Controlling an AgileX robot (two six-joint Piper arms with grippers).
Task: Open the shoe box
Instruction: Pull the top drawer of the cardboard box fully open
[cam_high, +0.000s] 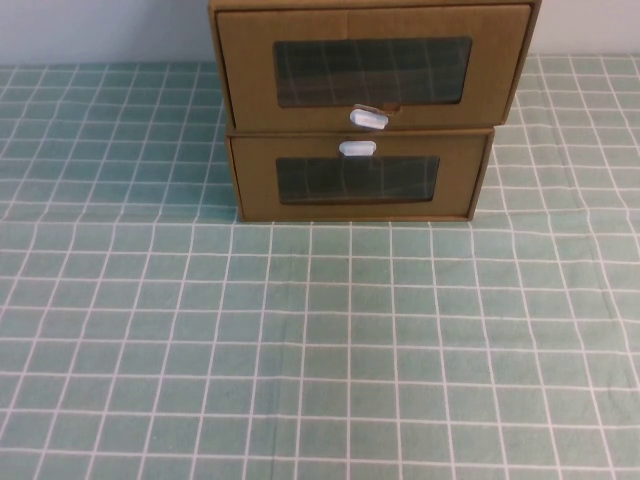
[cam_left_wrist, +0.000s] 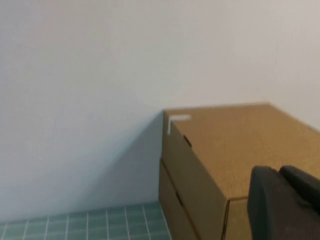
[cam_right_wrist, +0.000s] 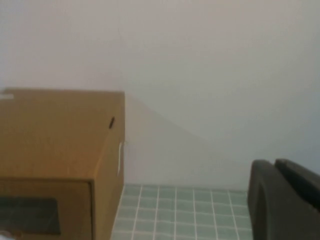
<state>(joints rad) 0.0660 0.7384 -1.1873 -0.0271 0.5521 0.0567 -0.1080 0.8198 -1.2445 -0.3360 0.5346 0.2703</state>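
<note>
Two brown cardboard shoe boxes are stacked at the back of the table. The upper box (cam_high: 370, 65) and the lower box (cam_high: 355, 180) each have a dark window in the front. A white pull tab (cam_high: 368, 118) sits on the upper front, another white tab (cam_high: 357, 149) on the lower one; both fronts look closed. Neither arm shows in the high view. My left gripper (cam_left_wrist: 280, 172) is shut, empty, raised level with the top box (cam_left_wrist: 235, 145) at its left side. My right gripper (cam_right_wrist: 274, 162) is shut, empty, off the box's (cam_right_wrist: 55, 135) right side.
A green checked tablecloth (cam_high: 320, 350) covers the table in front of and beside the boxes. A plain pale wall (cam_right_wrist: 200, 75) stands right behind the boxes.
</note>
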